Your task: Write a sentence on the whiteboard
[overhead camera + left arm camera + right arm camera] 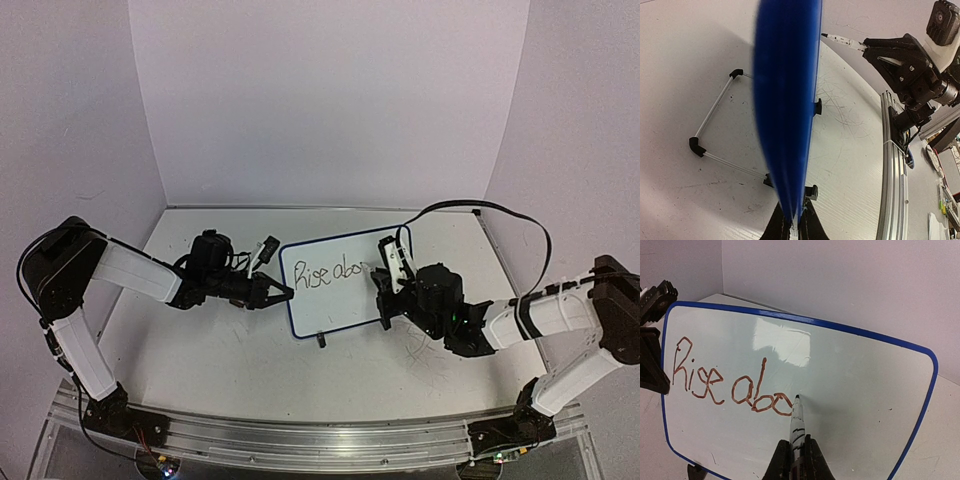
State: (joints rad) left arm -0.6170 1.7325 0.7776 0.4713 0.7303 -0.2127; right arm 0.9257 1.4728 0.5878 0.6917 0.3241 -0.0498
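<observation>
The whiteboard stands upright on the table, tilted back, with a thin blue rim. My left gripper is shut on its left edge; in the left wrist view that blue edge runs up from between my fingers. The sentence reads "Rise abo" in reddish-brown marker lines on the top row. My right gripper is shut on a white marker, whose dark tip touches the board just right of the last "o". From above, the right gripper sits in front of the board's right half.
A wire stand props the board from behind, and black clip feet hold its lower edge. Old scribbles mark the tabletop. An aluminium rail runs along the near edge. White walls close in the back and sides.
</observation>
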